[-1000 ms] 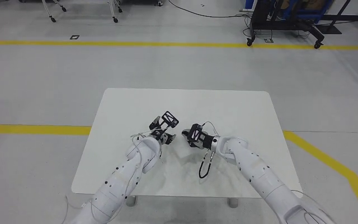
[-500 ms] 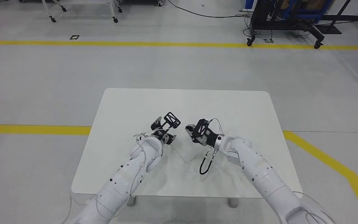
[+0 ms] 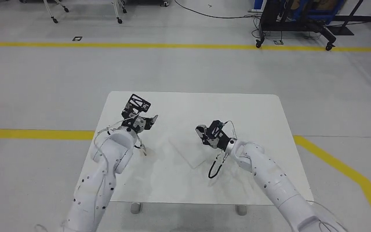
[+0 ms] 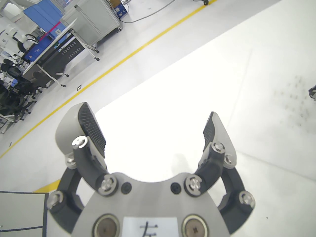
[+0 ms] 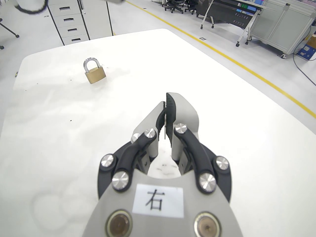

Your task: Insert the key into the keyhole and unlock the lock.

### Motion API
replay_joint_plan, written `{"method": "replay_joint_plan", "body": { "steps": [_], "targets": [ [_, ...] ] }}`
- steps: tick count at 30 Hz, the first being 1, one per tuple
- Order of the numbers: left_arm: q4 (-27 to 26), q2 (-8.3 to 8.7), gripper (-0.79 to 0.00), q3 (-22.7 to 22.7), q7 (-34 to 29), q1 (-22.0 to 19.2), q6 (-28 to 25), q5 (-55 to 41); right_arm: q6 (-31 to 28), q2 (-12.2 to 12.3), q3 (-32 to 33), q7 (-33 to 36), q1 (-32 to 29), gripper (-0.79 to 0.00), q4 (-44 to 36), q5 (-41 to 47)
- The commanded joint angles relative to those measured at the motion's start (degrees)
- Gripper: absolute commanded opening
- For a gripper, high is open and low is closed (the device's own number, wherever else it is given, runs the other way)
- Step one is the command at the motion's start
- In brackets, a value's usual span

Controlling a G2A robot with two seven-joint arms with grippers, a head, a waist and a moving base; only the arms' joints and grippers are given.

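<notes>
While the surface [image 5: 222, 149] is bearing the brass padlock [image 5: 95, 72], apparently standing shackle-up ahead of the right claw [image 5: 166, 101], the left claw [image 4: 150, 119] is hovering with jaws wide apart. The padlock is looking dense, rigid and smooth, likely inviting a hold across its flat body, with nothing lying in front of it. The right claw is pinching a thin metal sliver [image 5: 164, 131], apparently the light, stiff key.

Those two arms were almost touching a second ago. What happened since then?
The left end effector swung away from the middle toward the left side of the table and is open. The right end effector shifted only slightly, staying shut on a thin metal piece, likely the key.
</notes>
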Motion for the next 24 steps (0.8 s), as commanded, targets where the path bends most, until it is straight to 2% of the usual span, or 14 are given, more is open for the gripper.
{"method": "replay_joint_plan", "body": {
  "steps": [1,5,7,9,11,18,21,24],
  "targets": [
    [-2.9,0.75,0.000,-6.2,2.3,4.9,-2.5,-1.7,-1.4,-0.1,0.2,-1.1,-0.6,-0.785,-1.1,2.7],
    [-3.9,1.54,0.000,-13.7,7.8,11.5,-6.4,-6.7,-4.7,-0.4,2.1,-2.4,-1.4,-0.785,-1.8,13.3],
    [-3.3,1.68,0.000,-15.4,10.5,13.3,-7.6,-9.0,-7.0,-0.7,3.1,-1.4,-1.6,-0.785,-1.5,21.2],
    [-3.3,1.68,0.000,-15.4,10.5,13.3,-7.6,-9.0,-8.5,-0.8,3.7,0.3,-1.3,-0.785,-1.8,25.5],
    [-3.3,1.68,0.000,-15.4,10.5,13.3,-7.6,-9.0,-6.9,-0.7,4.3,1.7,-1.2,-0.785,-2.4,25.6],
    [-3.7,1.68,0.000,-15.0,11.4,13.5,-7.5,-8.3,-6.9,-0.7,4.3,1.7,-1.2,-0.785,-2.4,25.6],
    [-2.9,1.52,0.000,-14.6,12.3,14.6,-11.6,-17.5,-6.8,-0.7,4.2,1.9,-1.6,-0.785,-2.7,26.3],
    [-0.8,1.64,0.000,-15.3,6.8,14.1,-18.0,-31.9,-7.6,-1.3,3.9,2.9,-2.4,-0.785,-3.3,33.3]
  ]
}}
